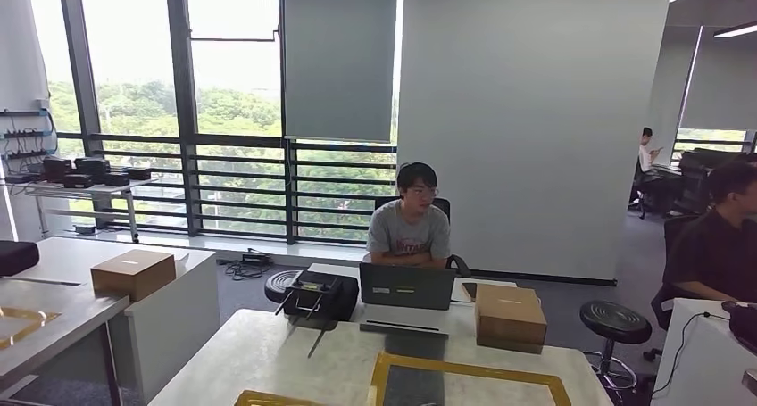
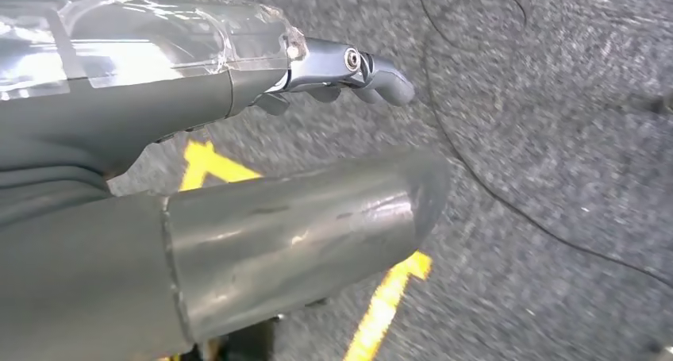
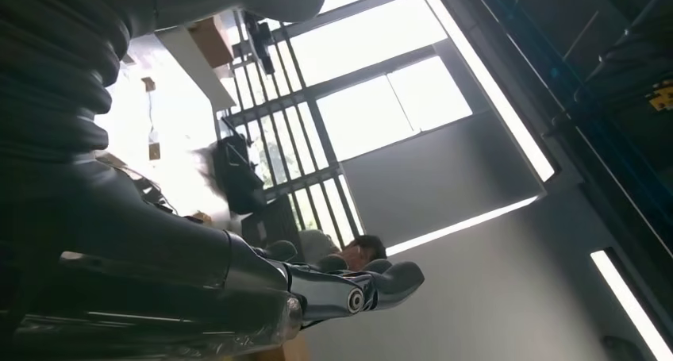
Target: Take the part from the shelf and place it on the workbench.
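Observation:
In the head view a pale workbench (image 1: pixel 268 352) stands in front of me, with yellow tape frames (image 1: pixel 469 372) marked on its top. I see a shelf by the windows at left, and I cannot tell which object is the part. My left hand (image 2: pixel 182 99) hangs over a grey carpet floor, its fingers (image 2: pixel 381 79) stretched out apart from the thick thumb (image 2: pixel 301 234), with nothing between them. My right hand (image 3: pixel 159 242) is raised toward the windows, fingers (image 3: pixel 389 278) extended, and nothing shows in its grasp.
A person (image 1: pixel 409 223) sits behind a laptop (image 1: pixel 406 285) at the workbench's far side, between a black bag (image 1: pixel 317 294) and a cardboard box (image 1: pixel 509 315). Another box (image 1: pixel 134 272) lies on the left table. A stool (image 1: pixel 616 321) and a second person (image 1: pixel 719 245) are at right. Yellow floor tape (image 2: pixel 385 305) and a cable (image 2: pixel 508 206) lie below.

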Tool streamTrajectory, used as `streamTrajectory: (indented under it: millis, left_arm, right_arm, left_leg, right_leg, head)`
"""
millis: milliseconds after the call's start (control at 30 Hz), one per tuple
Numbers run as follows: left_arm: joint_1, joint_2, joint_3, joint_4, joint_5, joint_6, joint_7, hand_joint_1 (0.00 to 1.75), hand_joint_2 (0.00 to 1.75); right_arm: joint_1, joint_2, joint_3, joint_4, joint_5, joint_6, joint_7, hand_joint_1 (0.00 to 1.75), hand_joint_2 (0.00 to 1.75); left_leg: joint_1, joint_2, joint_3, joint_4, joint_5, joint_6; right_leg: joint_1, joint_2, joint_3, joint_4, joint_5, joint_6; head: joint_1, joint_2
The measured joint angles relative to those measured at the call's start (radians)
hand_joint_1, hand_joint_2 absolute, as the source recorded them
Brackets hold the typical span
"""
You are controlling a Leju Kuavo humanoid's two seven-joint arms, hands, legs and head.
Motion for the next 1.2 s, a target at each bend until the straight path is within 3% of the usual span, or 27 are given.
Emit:
streamTrajectory:
  millis: [33,100,200,267,333,367,400,467,533,600,700,767,833,867,900,933,967,1033,1100,1133,1200]
  left_arm:
    - [-0.002,-0.001,-0.002,0.003,-0.019,0.001,0.008,0.00,0.00]
    - [-0.004,-0.001,-0.006,0.008,-0.057,0.001,0.026,0.00,0.00]
    - [-0.002,0.002,-0.012,0.012,-0.116,-0.007,0.066,0.00,0.00]
    - [0.000,0.007,-0.020,0.013,-0.151,-0.013,0.096,0.00,0.00]
    - [0.002,0.011,-0.033,0.012,-0.176,-0.015,0.124,0.00,0.00]
    - [0.002,0.012,-0.041,0.012,-0.185,-0.015,0.134,0.00,0.00]
    - [0.003,0.012,-0.050,0.011,-0.193,-0.015,0.143,0.00,0.00]
    - [0.004,0.010,-0.066,0.010,-0.209,-0.015,0.156,0.00,0.00]
    - [0.003,0.005,-0.083,0.007,-0.227,-0.015,0.169,0.00,0.00]
    - [0.002,-0.002,-0.104,0.003,-0.241,-0.015,0.187,0.00,0.00]
    - [0.002,-0.012,-0.130,0.001,-0.251,-0.015,0.211,0.00,0.00]
    - [0.002,-0.019,-0.143,-0.001,-0.253,-0.015,0.218,0.00,0.00]
    - [0.001,-0.026,-0.163,-0.004,-0.261,-0.015,0.229,0.00,0.00]
    - [0.001,-0.029,-0.176,-0.005,-0.268,-0.015,0.237,0.00,0.00]
    - [0.002,-0.033,-0.187,-0.006,-0.277,-0.015,0.245,0.00,0.00]
    - [0.002,-0.037,-0.198,-0.006,-0.285,-0.015,0.252,0.00,0.00]
    - [0.002,-0.040,-0.207,-0.006,-0.293,-0.015,0.258,0.00,0.00]
    - [0.000,-0.048,-0.227,-0.006,-0.304,-0.015,0.266,0.00,0.00]
    - [-0.001,-0.056,-0.244,-0.009,-0.311,-0.013,0.271,0.00,0.00]
    - [-0.001,-0.060,-0.253,-0.011,-0.315,-0.012,0.274,0.00,0.00]
    - [0.000,-0.064,-0.271,-0.012,-0.327,-0.016,0.284,0.00,0.00]
  right_arm:
    - [0.000,0.000,0.000,-0.001,0.001,0.000,-0.001,0.00,1.75]
    - [0.002,-0.001,0.000,-0.003,0.004,-0.001,-0.003,0.00,1.75]
    - [0.013,-0.003,0.000,-0.005,0.011,-0.006,-0.007,0.00,1.75]
    - [0.025,-0.004,0.000,-0.006,0.016,-0.014,-0.010,0.00,1.75]
    - [0.039,-0.004,0.001,-0.005,0.020,-0.024,-0.013,0.00,1.75]
    - [0.045,-0.004,0.001,-0.004,0.022,-0.032,-0.012,0.00,1.75]
    - [0.049,-0.005,0.001,-0.003,0.031,-0.048,-0.005,0.00,1.75]
    - [0.052,-0.007,0.001,0.002,0.072,-0.103,0.030,0.00,1.75]
    - [0.052,-0.015,0.000,0.015,0.133,-0.178,0.093,0.00,1.75]
    - [0.050,-0.029,-0.003,0.048,0.189,-0.256,0.180,0.00,1.75]
    - [0.051,-0.048,-0.010,0.138,0.231,-0.329,0.258,0.00,1.75]
    - [0.052,-0.055,-0.015,0.199,0.232,-0.335,0.259,0.00,1.75]
    - [0.049,-0.063,-0.020,0.268,0.239,-0.340,0.281,0.00,1.75]
    - [0.047,-0.067,-0.023,0.313,0.250,-0.342,0.303,0.00,1.75]
    - [0.046,-0.070,-0.025,0.365,0.260,-0.343,0.326,0.00,1.75]
    - [0.045,-0.072,-0.027,0.422,0.264,-0.344,0.341,0.00,1.75]
    - [0.043,-0.072,-0.030,0.481,0.259,-0.343,0.346,0.00,1.75]
    - [0.033,-0.072,-0.036,0.610,0.230,-0.342,0.329,0.00,1.75]
    - [0.020,-0.071,-0.043,0.731,0.207,-0.341,0.301,0.00,1.75]
    - [0.014,-0.070,-0.045,0.782,0.204,-0.342,0.296,0.00,1.75]
    - [-0.005,-0.066,-0.048,0.896,0.222,-0.345,0.325,0.00,1.75]
  left_leg:
    - [-0.002,-0.003,-0.005,0.000,0.007,-0.001]
    - [0.002,-0.006,-0.011,-0.002,0.021,-0.009]
    - [0.005,-0.003,-0.016,-0.007,0.030,-0.026]
    - [0.006,0.007,-0.034,0.040,-0.031,-0.036]
    - [0.014,0.014,-0.062,0.150,-0.126,-0.048]
    - [0.018,0.015,-0.069,0.201,-0.152,-0.055]
    - [0.023,0.016,-0.065,0.230,-0.156,-0.062]
    - [0.033,0.020,-0.010,0.193,-0.111,-0.077]
    - [0.040,0.023,0.077,0.073,-0.086,-0.089]
    - [0.039,0.022,0.117,0.002,-0.100,-0.079]
    - [0.033,0.019,0.104,0.001,-0.093,-0.042]
    - [0.032,0.017,0.087,0.000,-0.075,-0.021]
    - [0.027,0.014,0.062,0.001,-0.053,-0.010]
    - [0.023,0.013,0.048,0.002,-0.042,-0.006]
    - [0.018,0.011,0.034,0.002,-0.032,-0.004]
    - [0.012,0.008,0.022,0.002,-0.022,-0.002]
    - [0.006,0.006,0.011,0.003,-0.013,0.000]
    - [-0.006,0.002,-0.006,0.002,0.005,0.002]
    - [-0.007,0.002,-0.015,-0.001,0.022,-0.002]
    - [-0.003,0.002,-0.017,-0.004,0.031,-0.007]
    - [0.003,0.005,-0.018,-0.011,0.042,-0.019]
  right_leg:
    - [0.009,-0.001,0.038,-0.063,0.016,-0.016]
    - [0.023,-0.002,0.072,-0.131,0.029,-0.034]
    - [0.022,-0.008,0.070,-0.160,0.060,-0.036]
    - [0.013,-0.013,0.062,-0.182,0.089,-0.034]
    - [0.009,-0.015,0.041,-0.185,0.109,-0.029]
    - [0.006,-0.016,0.028,-0.182,0.118,-0.025]
    - [0.002,-0.017,0.013,-0.177,0.125,-0.019]
    - [-0.008,-0.019,-0.019,-0.159,0.136,-0.007]
    - [-0.016,-0.021,-0.052,-0.128,0.141,0.007]
    - [-0.017,-0.020,-0.072,-0.105,0.146,0.022]
    - [-0.021,-0.020,-0.078,-0.099,0.155,0.037]
    - [-0.024,-0.014,-0.097,-0.057,0.104,0.047]
    - [-0.023,-0.008,-0.128,0.052,0.006,0.052]
    - [-0.023,-0.006,-0.138,0.109,-0.028,0.052]
    - [-0.022,-0.005,-0.137,0.146,-0.041,0.049]
    - [-0.019,-0.004,-0.122,0.152,-0.033,0.042]
    - [-0.015,-0.003,-0.091,0.122,-0.010,0.031]
    - [0.001,-0.003,0.003,-0.010,0.028,-0.007]
    - [0.016,-0.008,0.064,-0.115,0.035,-0.033]
    - [0.020,-0.009,0.071,-0.136,0.033,-0.039]
    - [0.023,-0.009,0.068,-0.158,0.059,-0.040]
  head:
    - [0.000,0.000]
    - [0.000,0.000]
    - [0.000,0.000]
    - [0.000,0.000]
    - [-0.001,0.000]
    - [-0.001,0.000]
    - [-0.001,0.000]
    - [-0.001,0.000]
    - [-0.001,0.000]
    - [-0.002,0.000]
    - [-0.001,0.000]
    - [0.000,0.000]
    - [0.000,0.000]
    - [0.001,0.000]
    - [0.001,0.000]
    - [0.001,0.000]
    - [0.001,0.000]
    - [0.000,0.000]
    - [-0.001,0.000]
    - [0.000,0.000]
    - [0.000,0.000]
